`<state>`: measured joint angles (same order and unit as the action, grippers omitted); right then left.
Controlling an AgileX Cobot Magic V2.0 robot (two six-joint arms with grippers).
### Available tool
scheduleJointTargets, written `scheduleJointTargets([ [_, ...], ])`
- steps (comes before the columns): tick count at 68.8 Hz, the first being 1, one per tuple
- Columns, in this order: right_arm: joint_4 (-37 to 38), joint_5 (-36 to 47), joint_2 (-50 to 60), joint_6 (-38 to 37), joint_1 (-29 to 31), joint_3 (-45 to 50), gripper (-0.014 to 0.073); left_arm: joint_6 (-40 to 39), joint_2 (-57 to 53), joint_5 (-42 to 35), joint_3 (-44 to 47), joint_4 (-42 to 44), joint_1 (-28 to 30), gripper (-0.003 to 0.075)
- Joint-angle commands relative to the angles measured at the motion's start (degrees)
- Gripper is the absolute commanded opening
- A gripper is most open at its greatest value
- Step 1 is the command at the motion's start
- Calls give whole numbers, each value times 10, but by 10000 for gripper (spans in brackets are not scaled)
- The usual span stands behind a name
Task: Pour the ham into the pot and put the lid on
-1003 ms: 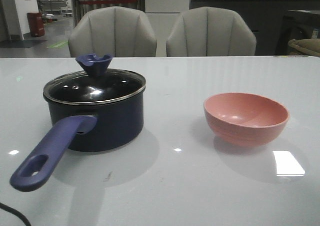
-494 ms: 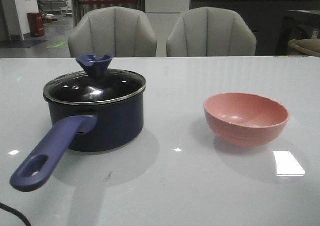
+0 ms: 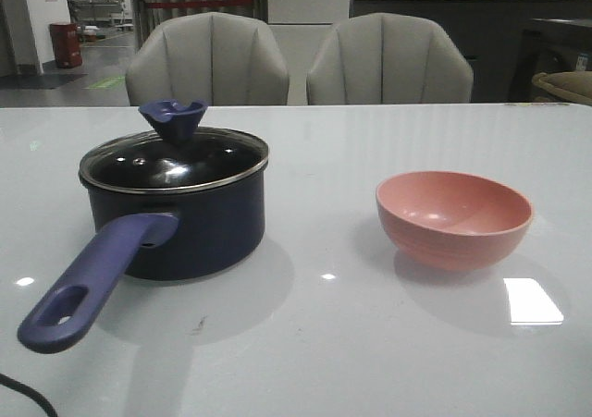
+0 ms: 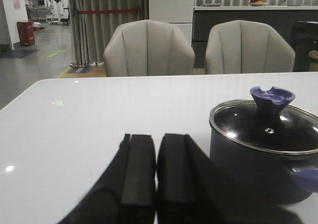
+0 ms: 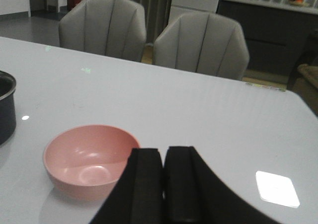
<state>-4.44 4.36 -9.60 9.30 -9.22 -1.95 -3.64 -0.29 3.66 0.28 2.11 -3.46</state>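
The dark navy pot (image 3: 190, 227) stands on the table at the left, its purple-blue handle (image 3: 88, 283) pointing toward the front. The glass lid (image 3: 174, 158) with its blue knob (image 3: 173, 117) sits on the pot. The pot and lid also show in the left wrist view (image 4: 263, 154). The pink bowl (image 3: 453, 218) stands at the right and looks empty; it also shows in the right wrist view (image 5: 87, 159). No ham is in view. My left gripper (image 4: 156, 149) is shut and empty, beside the pot. My right gripper (image 5: 164, 159) is shut and empty, beside the bowl. Neither gripper shows in the front view.
The white table (image 3: 324, 343) has a glossy top with light reflections. Two grey chairs (image 3: 208, 61) stand behind its far edge. A dark cable (image 3: 23, 394) lies at the front left corner.
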Motion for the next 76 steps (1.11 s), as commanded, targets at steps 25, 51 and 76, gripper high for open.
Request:
scheduleJointTargets([
  [25, 44, -20, 113, -76, 24, 32, 139, -5, -11, -49, 12, -6, 2, 112],
  [51, 50, -20, 113, -86, 24, 32, 139, -5, -11, -49, 12, -6, 2, 112],
  [76, 50, -20, 113, -86, 24, 32, 139, -5, -11, -49, 12, -6, 2, 112],
])
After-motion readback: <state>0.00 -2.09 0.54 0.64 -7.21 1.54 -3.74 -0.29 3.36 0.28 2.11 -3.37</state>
